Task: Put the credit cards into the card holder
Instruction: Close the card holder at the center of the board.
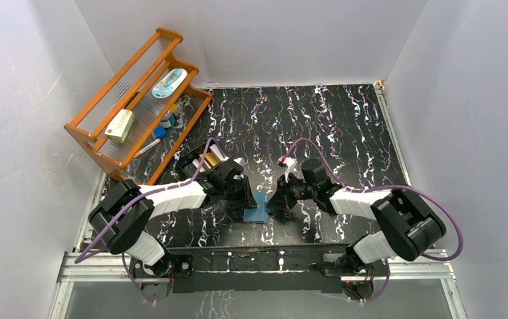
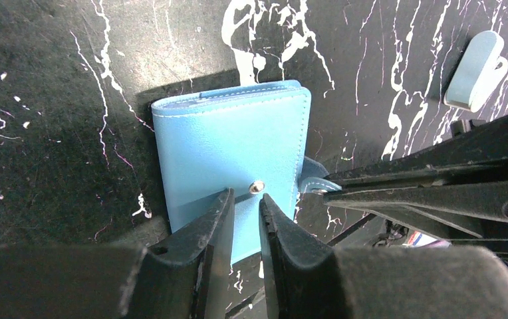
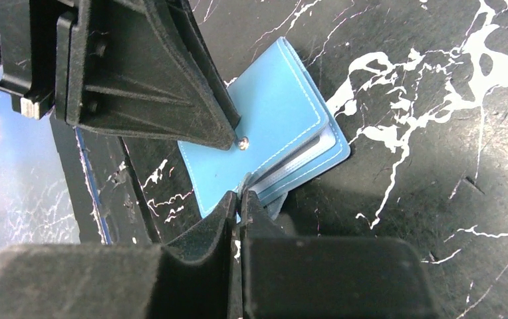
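Teal card holder (image 2: 228,153) lies nearly shut between arms; opening edge faces right gripper (image 3: 239,203), clamped on its snap tab (image 2: 312,181); left gripper (image 2: 246,206), jaws narrowly apart, empty, atop it.

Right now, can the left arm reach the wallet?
Probably yes. The left gripper hangs right over the wallet, jaws slightly apart, with nothing between the two. The right gripper pinches only the wallet's edge, off to one side, so it should not block the way.

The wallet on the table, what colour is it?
The wallet is teal-blue with a small silver snap. The left wrist view shows it best.
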Motion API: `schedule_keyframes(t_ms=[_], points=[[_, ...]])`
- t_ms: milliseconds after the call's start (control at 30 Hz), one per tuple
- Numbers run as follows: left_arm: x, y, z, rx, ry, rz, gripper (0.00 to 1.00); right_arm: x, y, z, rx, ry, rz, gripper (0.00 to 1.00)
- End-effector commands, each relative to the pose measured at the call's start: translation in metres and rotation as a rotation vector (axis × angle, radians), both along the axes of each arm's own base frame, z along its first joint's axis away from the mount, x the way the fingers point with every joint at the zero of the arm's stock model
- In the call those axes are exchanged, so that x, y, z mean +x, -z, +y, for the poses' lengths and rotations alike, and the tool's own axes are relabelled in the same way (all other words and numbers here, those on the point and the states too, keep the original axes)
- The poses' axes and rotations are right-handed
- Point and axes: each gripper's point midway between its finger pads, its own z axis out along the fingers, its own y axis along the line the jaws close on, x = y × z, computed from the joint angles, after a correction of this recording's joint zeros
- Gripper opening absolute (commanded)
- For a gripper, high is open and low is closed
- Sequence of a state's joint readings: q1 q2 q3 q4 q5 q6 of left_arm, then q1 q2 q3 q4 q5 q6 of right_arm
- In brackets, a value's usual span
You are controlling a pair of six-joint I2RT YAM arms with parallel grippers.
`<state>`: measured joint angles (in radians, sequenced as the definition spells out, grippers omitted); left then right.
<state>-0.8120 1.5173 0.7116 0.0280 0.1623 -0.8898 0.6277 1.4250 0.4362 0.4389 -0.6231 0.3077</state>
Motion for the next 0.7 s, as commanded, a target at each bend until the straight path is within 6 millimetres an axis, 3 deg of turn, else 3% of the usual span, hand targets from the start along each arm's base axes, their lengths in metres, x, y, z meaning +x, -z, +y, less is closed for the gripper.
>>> schedule_keyframes(t_ms=[0,300,433,667], points=[[0.0,0.023,0.024,0.143,-0.036,0.018,0.2,0.001,-0.013,-0.002,-0.015,-0.036,-0.056,0.09],[0.003,0.023,0.02,0.139,-0.061,0.02,0.22,-0.015,-0.02,0.009,0.06,-0.16,-0.011,0.09],[0.0,0.028,0.022,0.146,-0.074,0.04,0.23,-0.017,-0.025,0.015,0.098,-0.207,-0.009,0.09],[0.0,0.019,0.018,0.122,-0.075,0.029,0.24,-0.01,-0.026,0.013,0.039,-0.215,-0.037,0.11]])
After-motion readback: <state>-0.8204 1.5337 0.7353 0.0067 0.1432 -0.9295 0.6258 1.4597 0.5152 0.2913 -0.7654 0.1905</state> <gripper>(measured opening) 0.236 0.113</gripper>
